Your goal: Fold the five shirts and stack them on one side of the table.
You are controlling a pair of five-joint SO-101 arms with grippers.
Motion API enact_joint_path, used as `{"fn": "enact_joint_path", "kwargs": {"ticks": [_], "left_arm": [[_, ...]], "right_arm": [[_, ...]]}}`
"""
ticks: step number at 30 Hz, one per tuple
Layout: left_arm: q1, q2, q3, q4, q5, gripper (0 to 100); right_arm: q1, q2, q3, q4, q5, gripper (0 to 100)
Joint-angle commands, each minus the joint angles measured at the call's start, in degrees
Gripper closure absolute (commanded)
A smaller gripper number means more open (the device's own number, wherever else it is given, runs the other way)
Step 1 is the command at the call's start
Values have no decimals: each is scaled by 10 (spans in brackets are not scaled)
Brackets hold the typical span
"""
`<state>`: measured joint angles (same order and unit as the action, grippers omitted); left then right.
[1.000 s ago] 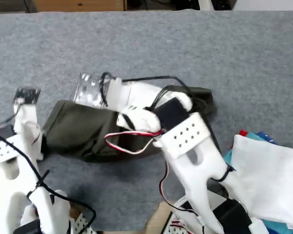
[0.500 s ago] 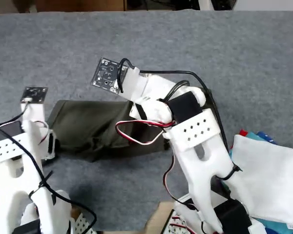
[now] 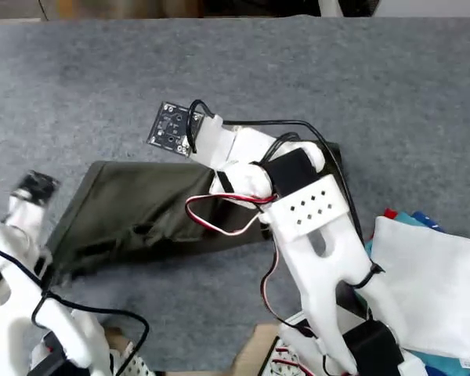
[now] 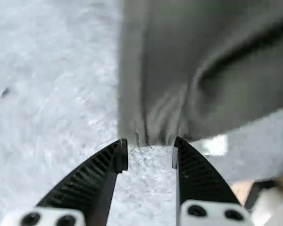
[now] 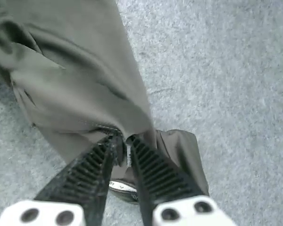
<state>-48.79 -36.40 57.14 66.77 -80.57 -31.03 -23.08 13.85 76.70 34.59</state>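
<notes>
Olive-green shirt; grey table; white shirt; teal shirt.

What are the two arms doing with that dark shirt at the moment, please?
Both arms are at an olive shirt lying rumpled on the grey table. The right gripper is shut on its fabric, while the left gripper is open at the shirt's other edge. A pile of folded shirts, white on top, sits at one side.
</notes>
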Motion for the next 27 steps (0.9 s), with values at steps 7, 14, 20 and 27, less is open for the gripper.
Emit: {"fn": "enact_joint_path", "kwargs": {"ticks": [7,14,20,27], "left_arm": [[-76,-6,-40,39,-318,836],[-45,-7,15,-135,-319,836],[-9,-7,41,-165,-377,836],[-22,-73,71,-164,-507,849]], "right_arm": [[49,-20,2,2,5,995],[53,-18,3,3,5,995],[53,22,0,3,4,995],[53,42,0,2,3,995]]}}
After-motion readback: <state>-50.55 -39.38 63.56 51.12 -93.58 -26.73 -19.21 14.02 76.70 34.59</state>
